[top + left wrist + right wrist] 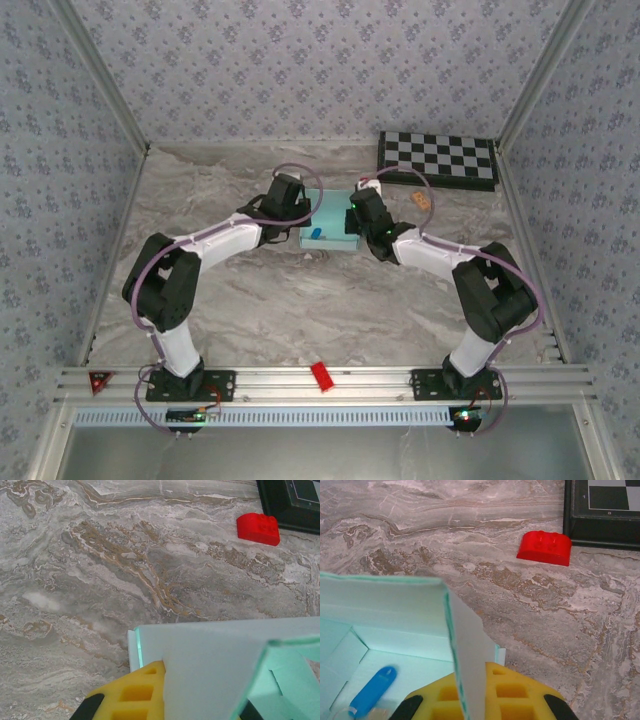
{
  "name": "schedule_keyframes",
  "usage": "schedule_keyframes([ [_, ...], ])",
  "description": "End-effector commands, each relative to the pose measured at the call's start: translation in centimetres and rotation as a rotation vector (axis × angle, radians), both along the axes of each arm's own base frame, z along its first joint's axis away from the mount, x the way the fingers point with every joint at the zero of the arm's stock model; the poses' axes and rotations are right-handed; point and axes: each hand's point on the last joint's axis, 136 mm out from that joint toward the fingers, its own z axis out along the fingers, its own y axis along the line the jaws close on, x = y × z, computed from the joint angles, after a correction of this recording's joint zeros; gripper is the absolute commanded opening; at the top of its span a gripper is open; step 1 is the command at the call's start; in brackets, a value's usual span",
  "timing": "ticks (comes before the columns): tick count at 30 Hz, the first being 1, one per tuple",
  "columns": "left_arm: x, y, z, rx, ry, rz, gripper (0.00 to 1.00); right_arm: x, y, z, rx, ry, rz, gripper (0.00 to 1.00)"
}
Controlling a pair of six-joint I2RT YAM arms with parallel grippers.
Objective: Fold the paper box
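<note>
L gripper (167,702) pinches paper box (330,222) wall at box's 9 o'clock; R gripper (477,700) pinches 3 o'clock wall. Blue item (372,690) inside box, mid-bench (300,300).

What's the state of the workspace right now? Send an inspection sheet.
Surface: marbled grey-brown table.
Job's things: paper box, light blue, walls partly raised, mid-table between the arms; blue object lying inside.
Clutter: red block beside the checkerboard at far right; red piece on the near rail.
Grippers: left gripper shut on one box wall; right gripper shut on another wall.
Cables: lilac cables loop along both arms.
Surroundings: patterned walls, aluminium frame.
</note>
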Motion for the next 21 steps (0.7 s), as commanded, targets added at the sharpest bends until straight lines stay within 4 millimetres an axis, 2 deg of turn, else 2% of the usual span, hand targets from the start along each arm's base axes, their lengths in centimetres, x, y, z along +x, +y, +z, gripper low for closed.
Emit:
schedule_keyframes([
  [1,-1.4,0.1,-0.8,-0.012,0.036,0.016,0.00,-0.4,-0.2,0.5,0.023,-0.026,-0.026,0.02],
  [11,-2.5,0.0,-0.6,-0.008,-0.002,0.017,0.00,-1.5,-0.1,0.3,-0.006,-0.049,-0.022,0.02],
  [21,-3.3,-0.3,0.6,0.006,-0.071,-0.009,0.00,-2.2,0.5,1.4,-0.049,-0.104,0.009,0.02],
])
